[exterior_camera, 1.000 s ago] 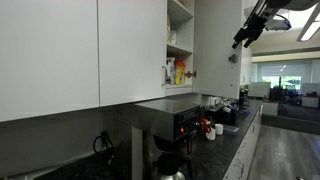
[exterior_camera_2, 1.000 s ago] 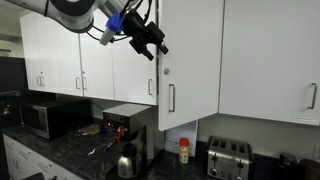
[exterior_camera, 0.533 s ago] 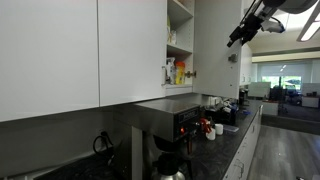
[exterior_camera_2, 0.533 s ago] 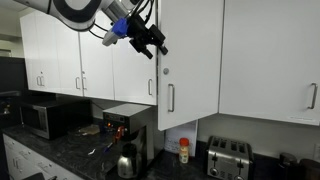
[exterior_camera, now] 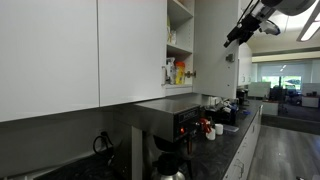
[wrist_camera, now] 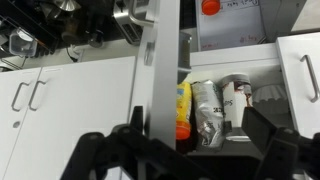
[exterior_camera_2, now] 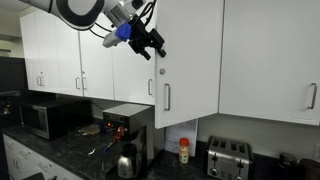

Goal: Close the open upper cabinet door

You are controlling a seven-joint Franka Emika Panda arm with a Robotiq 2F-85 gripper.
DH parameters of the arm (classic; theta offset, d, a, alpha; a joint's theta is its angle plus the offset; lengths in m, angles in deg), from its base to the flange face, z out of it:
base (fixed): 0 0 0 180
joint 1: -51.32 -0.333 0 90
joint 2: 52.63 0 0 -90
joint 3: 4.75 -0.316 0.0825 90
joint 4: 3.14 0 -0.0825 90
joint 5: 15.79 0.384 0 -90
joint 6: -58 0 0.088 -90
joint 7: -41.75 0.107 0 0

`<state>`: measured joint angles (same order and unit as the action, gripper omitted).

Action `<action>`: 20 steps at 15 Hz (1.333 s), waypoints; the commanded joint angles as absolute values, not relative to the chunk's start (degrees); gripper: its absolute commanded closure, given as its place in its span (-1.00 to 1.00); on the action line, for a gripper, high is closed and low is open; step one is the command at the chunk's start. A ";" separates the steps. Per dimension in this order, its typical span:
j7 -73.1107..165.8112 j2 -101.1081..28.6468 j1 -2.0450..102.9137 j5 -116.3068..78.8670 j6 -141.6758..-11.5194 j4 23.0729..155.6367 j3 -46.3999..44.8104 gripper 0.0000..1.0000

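- While it stands swung out from the row of white cabinets, the upper cabinet door (exterior_camera: 215,50) fills the upper middle of that exterior view, with the open shelves showing just to its left.
- In an exterior view the same door (exterior_camera_2: 190,60) faces the camera as a tall white slab in the upper centre, and its slim silver bar handle (exterior_camera_2: 167,97) runs upright near its lower left corner.
- In the wrist view only the door's thin edge (wrist_camera: 165,70) shows, a pale strip running down the middle of the frame.
- The gripper (exterior_camera_2: 153,44) hangs at the door's upper left edge in one exterior view; in the other it (exterior_camera: 232,38) sits at the door's upper right edge. Whether it touches the door cannot be told.
- In the wrist view the gripper (wrist_camera: 185,150) enters from the bottom, its fingers (wrist_camera: 105,150) spread wide, and the door's edge lines up with the gap between them.
- Inside the cabinet, right of the edge, a yellow bottle (wrist_camera: 184,110) stands beside other containers.
- Below the cabinets a coffee machine (exterior_camera_2: 125,125) sits on the dark worktop (exterior_camera_2: 60,150), with a microwave (exterior_camera_2: 45,118) at lower left and a toaster (exterior_camera_2: 228,158) at lower right.
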<state>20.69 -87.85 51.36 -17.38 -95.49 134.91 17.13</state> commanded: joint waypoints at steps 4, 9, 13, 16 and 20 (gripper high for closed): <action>15.94 -86.34 46.91 -14.97 -97.65 135.16 17.73 -1.00; 13.48 -84.51 43.89 -15.02 -99.45 134.55 17.80 -1.00; 11.83 -83.01 41.29 -14.57 -101.96 134.27 17.97 -1.00; 10.88 -82.02 39.15 -13.68 -103.31 133.97 18.43 -1.00; 9.26 -80.52 35.89 -11.54 -105.03 133.25 19.47 -1.00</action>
